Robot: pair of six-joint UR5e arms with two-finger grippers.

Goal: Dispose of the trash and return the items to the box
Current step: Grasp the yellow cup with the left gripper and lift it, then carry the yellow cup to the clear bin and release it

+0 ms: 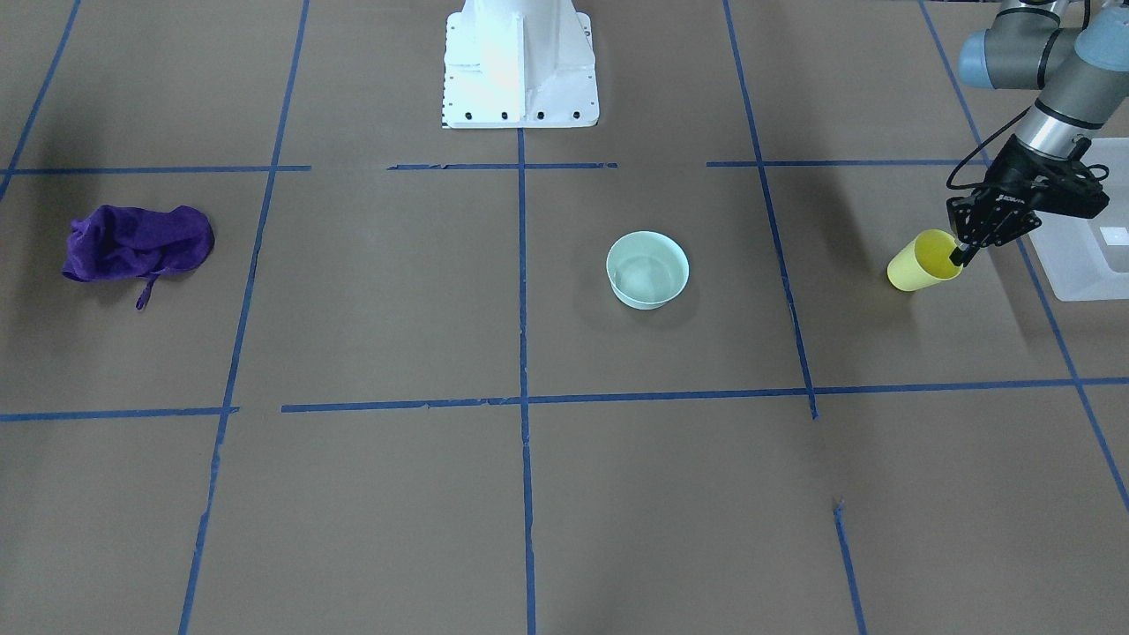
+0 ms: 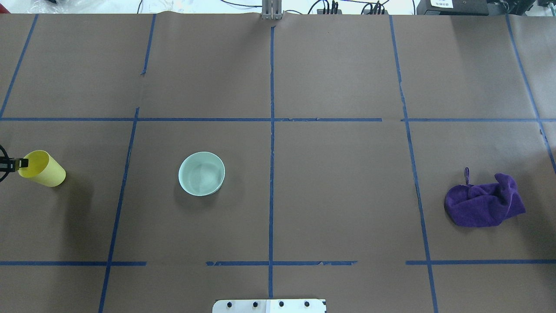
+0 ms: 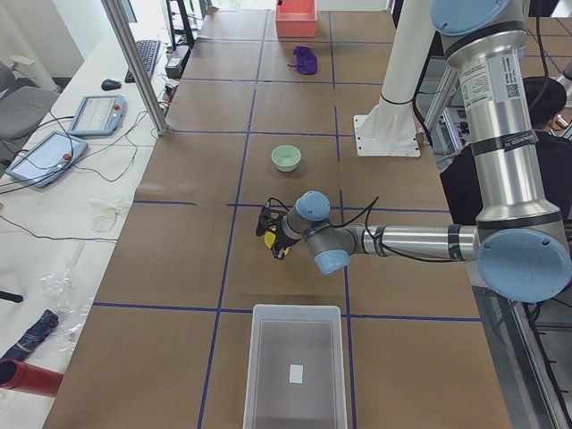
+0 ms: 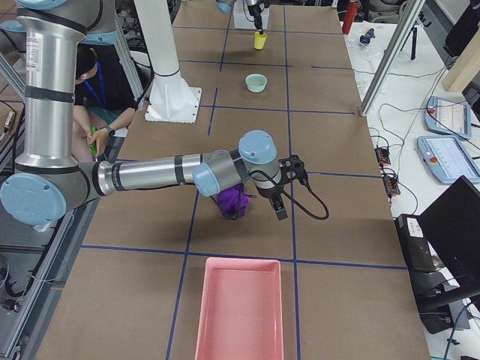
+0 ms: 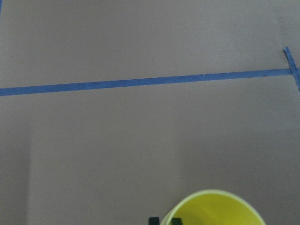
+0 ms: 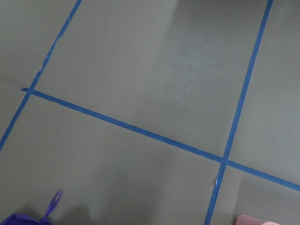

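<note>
My left gripper (image 1: 960, 254) is shut on the rim of the yellow cup (image 1: 919, 265), one finger inside its mouth, and holds it tilted just off the table. The cup also shows in the overhead view (image 2: 43, 168) and in the left wrist view (image 5: 218, 208). The frosted white box (image 1: 1080, 256) stands right beside the gripper; in the left side view (image 3: 295, 366) it looks empty. The mint-green bowl (image 1: 646, 269) sits upright mid-table (image 2: 201, 174). My right gripper (image 4: 279, 211) hangs over the purple cloth (image 4: 234, 201); it is open.
The purple cloth (image 1: 137, 242) lies crumpled at the table's far right end (image 2: 484, 202). A pink tray (image 4: 240, 307) stands beyond it at that end. The white robot base (image 1: 520, 66) is at the table's edge.
</note>
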